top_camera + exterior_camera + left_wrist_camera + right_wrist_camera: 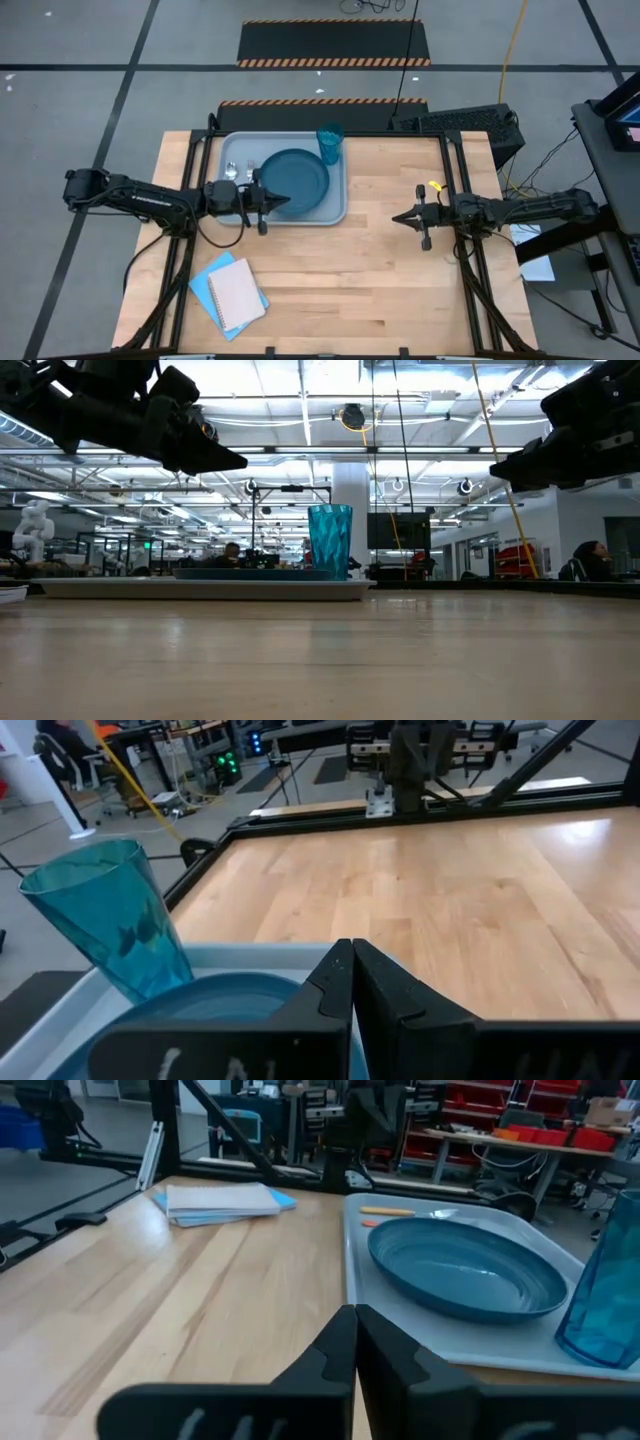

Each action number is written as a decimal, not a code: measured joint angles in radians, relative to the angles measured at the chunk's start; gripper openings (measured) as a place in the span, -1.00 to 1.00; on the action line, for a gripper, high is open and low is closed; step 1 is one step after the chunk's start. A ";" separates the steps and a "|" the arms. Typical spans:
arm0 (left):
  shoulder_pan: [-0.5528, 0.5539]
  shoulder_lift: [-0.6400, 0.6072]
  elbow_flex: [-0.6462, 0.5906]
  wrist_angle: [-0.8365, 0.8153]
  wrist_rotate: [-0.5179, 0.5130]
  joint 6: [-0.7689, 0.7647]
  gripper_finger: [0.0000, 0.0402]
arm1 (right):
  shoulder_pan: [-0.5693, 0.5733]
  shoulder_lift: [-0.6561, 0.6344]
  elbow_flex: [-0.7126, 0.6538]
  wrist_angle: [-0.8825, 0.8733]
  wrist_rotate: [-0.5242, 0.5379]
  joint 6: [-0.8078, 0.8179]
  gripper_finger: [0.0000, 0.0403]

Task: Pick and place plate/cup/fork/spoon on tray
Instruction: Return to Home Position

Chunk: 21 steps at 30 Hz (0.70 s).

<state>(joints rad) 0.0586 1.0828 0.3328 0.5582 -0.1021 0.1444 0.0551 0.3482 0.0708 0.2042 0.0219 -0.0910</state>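
Upper centre of the high view: one tray (338,212) holds one plate (296,180), one cup (330,143); left gripper (288,200) and right gripper (393,217) both pressed together; no writing legible.

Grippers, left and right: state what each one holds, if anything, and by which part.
Nothing is held. The left gripper is shut and empty over the plate; the right gripper is shut and empty above the table.

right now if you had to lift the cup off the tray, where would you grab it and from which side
Grip the cup around its side wall, near the middle. It stands upright in the far right corner of the tray, with the plate close on its near side. The tray rim is low there, so coming level from the bare table on the right looks clearest, probably with the right gripper.
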 joint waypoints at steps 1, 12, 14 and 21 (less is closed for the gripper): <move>0.000 0.000 0.000 0.002 0.001 0.000 -0.97 | 0.000 -0.020 0.000 -0.026 0.000 0.001 -1.00; 0.000 0.000 0.000 0.039 0.020 -0.024 -0.98 | 0.000 -0.198 -0.001 -0.128 0.003 0.027 -1.00; 0.000 0.000 0.000 0.039 0.020 -0.033 -0.98 | 0.000 -0.220 -0.001 -0.142 0.004 0.027 -1.00; 0.000 0.000 0.000 0.039 0.020 -0.044 -0.99 | 0.000 -0.326 0.000 -0.204 0.006 0.027 -1.00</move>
<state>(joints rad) 0.0586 1.0828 0.3328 0.5972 -0.0826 0.1004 0.0555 0.0221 0.0708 0.0001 0.0284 -0.0643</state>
